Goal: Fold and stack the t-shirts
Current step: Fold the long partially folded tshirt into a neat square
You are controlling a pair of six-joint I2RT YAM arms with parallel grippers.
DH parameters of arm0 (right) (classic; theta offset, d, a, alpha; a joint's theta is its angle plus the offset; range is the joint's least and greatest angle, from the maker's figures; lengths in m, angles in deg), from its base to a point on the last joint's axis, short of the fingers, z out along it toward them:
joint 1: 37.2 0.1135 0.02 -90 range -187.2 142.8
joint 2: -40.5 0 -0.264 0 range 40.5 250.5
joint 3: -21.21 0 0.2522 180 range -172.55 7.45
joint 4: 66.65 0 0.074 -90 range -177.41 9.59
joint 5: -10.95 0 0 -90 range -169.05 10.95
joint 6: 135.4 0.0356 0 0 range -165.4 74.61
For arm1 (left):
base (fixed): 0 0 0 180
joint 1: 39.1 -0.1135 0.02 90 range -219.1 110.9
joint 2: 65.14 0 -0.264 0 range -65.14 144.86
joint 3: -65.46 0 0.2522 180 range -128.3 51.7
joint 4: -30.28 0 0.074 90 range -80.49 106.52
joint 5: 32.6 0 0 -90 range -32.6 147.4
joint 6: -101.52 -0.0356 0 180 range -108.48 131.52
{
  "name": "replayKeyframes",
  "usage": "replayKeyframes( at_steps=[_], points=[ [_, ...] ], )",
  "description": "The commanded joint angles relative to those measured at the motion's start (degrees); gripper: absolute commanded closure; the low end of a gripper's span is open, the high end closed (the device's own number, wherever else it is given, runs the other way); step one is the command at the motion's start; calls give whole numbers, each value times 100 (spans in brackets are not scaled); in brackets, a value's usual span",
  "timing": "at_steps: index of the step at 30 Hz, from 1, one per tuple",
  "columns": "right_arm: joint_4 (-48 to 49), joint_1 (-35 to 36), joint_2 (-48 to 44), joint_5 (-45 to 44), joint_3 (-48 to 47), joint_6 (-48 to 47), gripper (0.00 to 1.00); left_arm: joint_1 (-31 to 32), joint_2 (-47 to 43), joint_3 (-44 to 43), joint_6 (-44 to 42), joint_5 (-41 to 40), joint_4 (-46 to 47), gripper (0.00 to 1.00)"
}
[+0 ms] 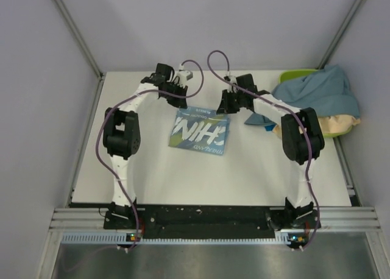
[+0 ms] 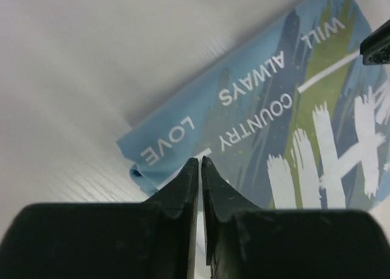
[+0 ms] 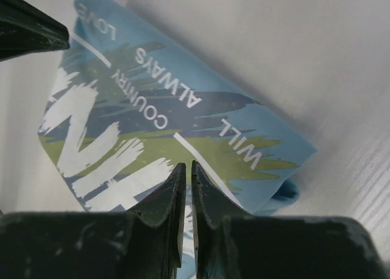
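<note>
both the left claw [image 2: 199,162] and the right claw [image 3: 187,166] are pinched shut on nothing visible, at the far edge of the folded sky-blue t-shirt [image 1: 200,131].

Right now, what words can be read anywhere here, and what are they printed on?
"WILL ALWAYS LOVE": small white letters on the folded sky-blue t-shirt.
"COUNTRY": the line beneath, same shirt.
"HIN": big white brushed letters, same shirt; more may be hidden.
Small print along its near edge in the top view: too blurred.
</note>
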Motion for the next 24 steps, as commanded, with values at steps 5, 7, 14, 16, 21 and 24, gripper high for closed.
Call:
replayKeyframes(
  at_steps=[5, 7, 14, 16, 21, 24],
  points=[
    [-217, -189, 1201, -371, -970, 668, 93, -134, 899, -885, 650, -752, 158, 86],
    [-402, -268, 1403, -390, -1242, 764, 93, -160, 1066, -1096, 720, -866, 79, 83],
    [-649, -339, 1142, -547, -1446, 519, 82, -415, 832, -1414, 1115, -893, -115, 62],
    [-701, -339, 791, -723, -1280, 379, 70, -511, 419, -1073, 1370, -867, -114, 55],
    [-710, -339, -45, -584, -376, 308, 40, -547, -1074, 1350, 2319, -499, 1016, 40],
    [-702, -339, -283, -416, 117, 351, 36, -433, -1578, 2320, 2461, -384, 1537, 32]
  ],
)
